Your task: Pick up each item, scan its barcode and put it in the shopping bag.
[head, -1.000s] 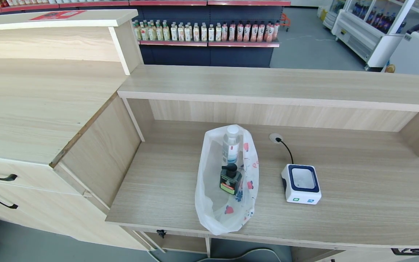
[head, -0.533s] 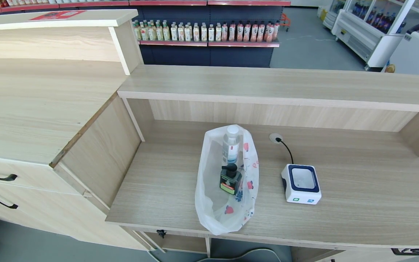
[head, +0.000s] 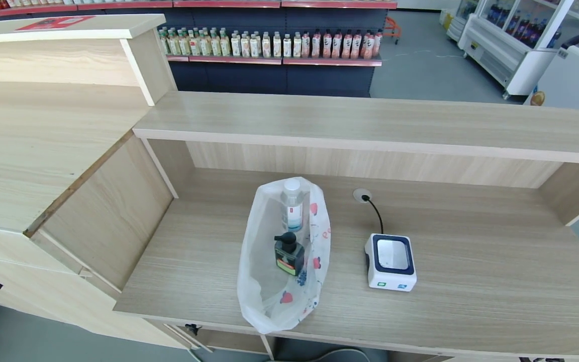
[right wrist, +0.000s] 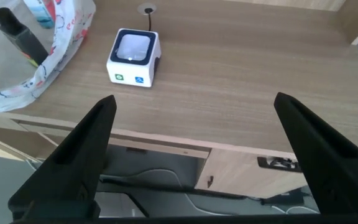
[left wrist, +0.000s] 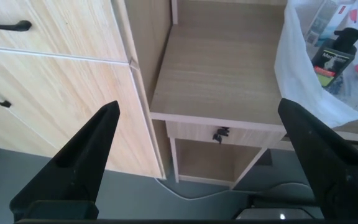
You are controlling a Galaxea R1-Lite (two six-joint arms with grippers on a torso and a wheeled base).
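Note:
A white shopping bag (head: 257,281) with small coloured prints lies open on the wooden counter (head: 470,281). Inside it stand a clear bottle (head: 292,203) with a white cap and a black pump bottle (head: 289,254). The white and blue barcode scanner (head: 391,261) sits just to the bag's right, its cable running to a hole in the counter. My left gripper (left wrist: 196,106) is open and hangs off the counter's front left corner, with the bag (left wrist: 303,81) beside it. My right gripper (right wrist: 194,98) is open in front of the counter, the scanner (right wrist: 133,57) beyond it.
A raised shelf (head: 370,120) runs along the back of the counter. A taller drawer cabinet (head: 43,166) walls off the left side. Store shelves with bottles (head: 269,45) and fridges (head: 510,35) stand in the room behind. Bare counter lies right of the scanner.
The whole head view has shifted, so the camera moved. The bag, the bottles and the scanner keep their places on the counter.

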